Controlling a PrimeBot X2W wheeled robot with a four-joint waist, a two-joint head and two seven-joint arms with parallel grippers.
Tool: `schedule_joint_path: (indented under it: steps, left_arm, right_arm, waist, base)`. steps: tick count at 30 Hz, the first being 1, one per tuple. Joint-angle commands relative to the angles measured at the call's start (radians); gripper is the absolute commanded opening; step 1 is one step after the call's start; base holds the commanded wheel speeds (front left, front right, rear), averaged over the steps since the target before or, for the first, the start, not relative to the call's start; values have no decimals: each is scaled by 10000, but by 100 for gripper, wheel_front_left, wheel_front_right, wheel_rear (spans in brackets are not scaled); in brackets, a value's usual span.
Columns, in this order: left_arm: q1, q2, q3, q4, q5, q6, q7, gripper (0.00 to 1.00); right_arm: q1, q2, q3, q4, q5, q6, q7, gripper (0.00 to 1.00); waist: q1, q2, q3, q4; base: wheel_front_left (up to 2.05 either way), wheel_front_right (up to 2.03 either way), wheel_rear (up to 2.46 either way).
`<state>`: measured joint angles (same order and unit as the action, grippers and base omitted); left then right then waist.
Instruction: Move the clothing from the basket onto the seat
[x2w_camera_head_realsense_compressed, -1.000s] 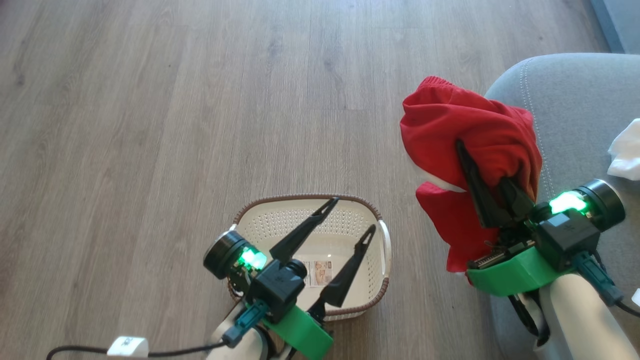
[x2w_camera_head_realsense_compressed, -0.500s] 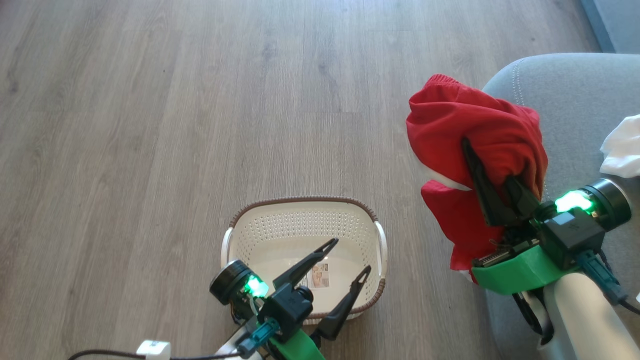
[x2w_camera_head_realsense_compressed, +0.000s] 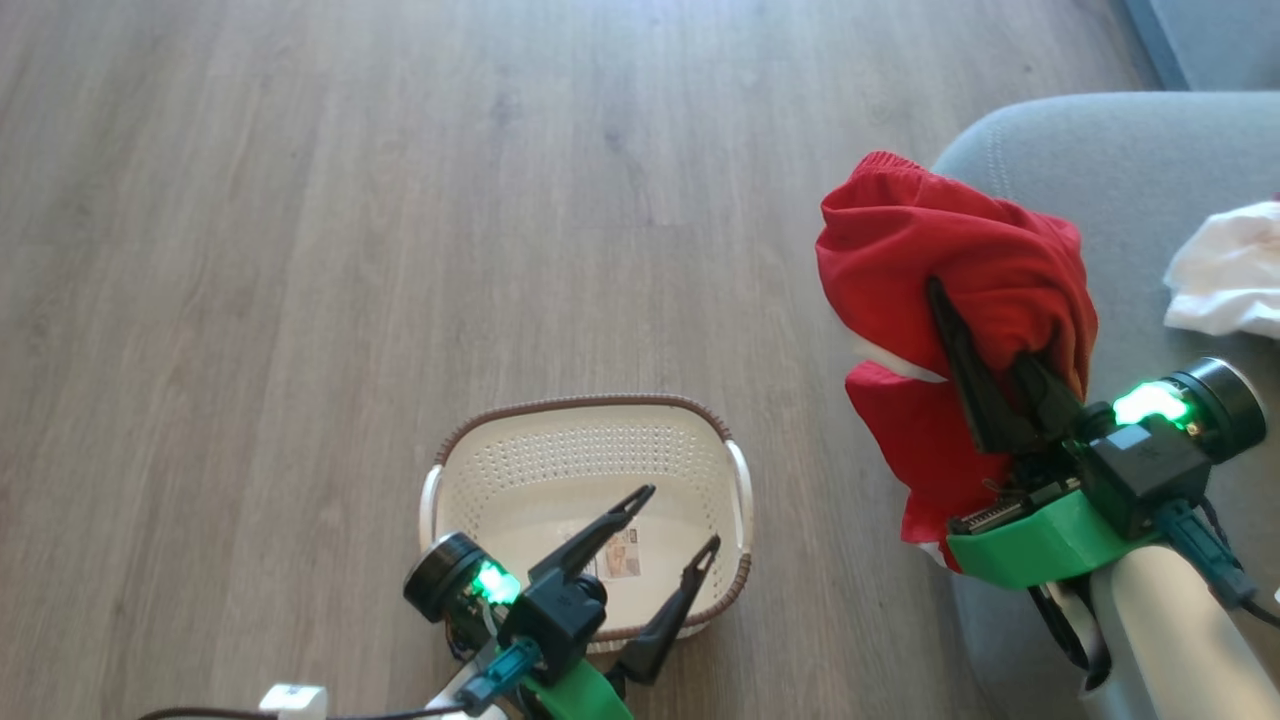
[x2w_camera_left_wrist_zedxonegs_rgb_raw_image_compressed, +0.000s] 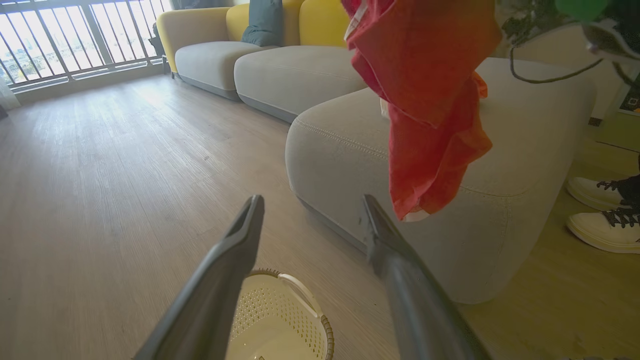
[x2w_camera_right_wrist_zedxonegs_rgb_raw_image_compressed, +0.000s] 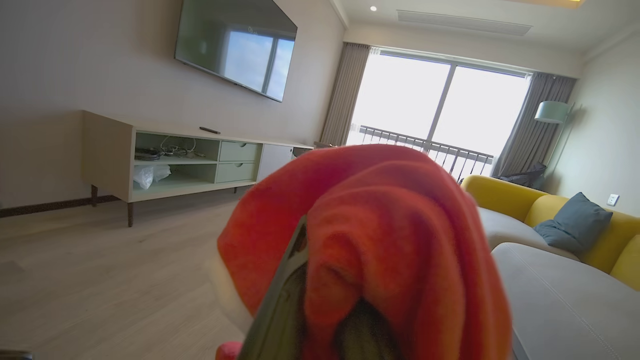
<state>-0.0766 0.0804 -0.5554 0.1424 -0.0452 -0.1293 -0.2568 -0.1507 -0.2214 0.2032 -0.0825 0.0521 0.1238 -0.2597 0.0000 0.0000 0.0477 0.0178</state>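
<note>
Clothing (x2w_camera_head_realsense_compressed: 950, 240) aloft at seat (x2w_camera_head_realsense_compressed: 1100, 150) edge

open floor (x2w_camera_head_realsense_compressed: 400, 200) beyond basket (x2w_camera_head_realsense_compressed: 580, 450), seat (x2w_camera_head_realsense_compressed: 1100, 150) at right

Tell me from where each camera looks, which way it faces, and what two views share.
Head view: from the head, down at the floor; left gripper open over the basket, right gripper shut on the red garment.
Left wrist view: along its own open fingers, toward the seat and hanging garment.
Right wrist view: across the room toward the television; the garment is between its fingers.
Shared: head and left wrist views show the basket.
</note>
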Motion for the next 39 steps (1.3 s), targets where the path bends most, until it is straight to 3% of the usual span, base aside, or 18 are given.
schedule_joint_path:
  steps: [1,19,28,34,39]
  left_arm:
    - [-271,-62,347,-400,-55,-5,-49,100]
    - [-844,164,228,-712,23,-12,-49,100]
    - [-630,227,210,-1051,21,-13,-49,100]
    - [-523,264,-80,-1521,-120,-13,-49,100]
    - [-551,221,-263,-1589,-136,-13,-49,100]
  right_arm:
    - [-127,-92,130,-325,-74,69,-21,0]
    - [-197,80,-375,-520,-289,69,-21,0]
    - [-16,234,-571,-594,-298,69,-21,0]
    - [181,295,-678,-601,-281,69,-21,0]
    - [383,327,-1012,-711,-292,69,-21,0]
  waist:
    - [0,0,68,-169]
    - [0,0,976,-2965]
    - [0,0,881,-4529]
    - [0,0,740,-5268]
    - [0,0,704,-5401]
  base:
    - [0,0,0]
    - [0,0,0]
    - [0,0,0]
    - [0,0,0]
    - [0,0,0]
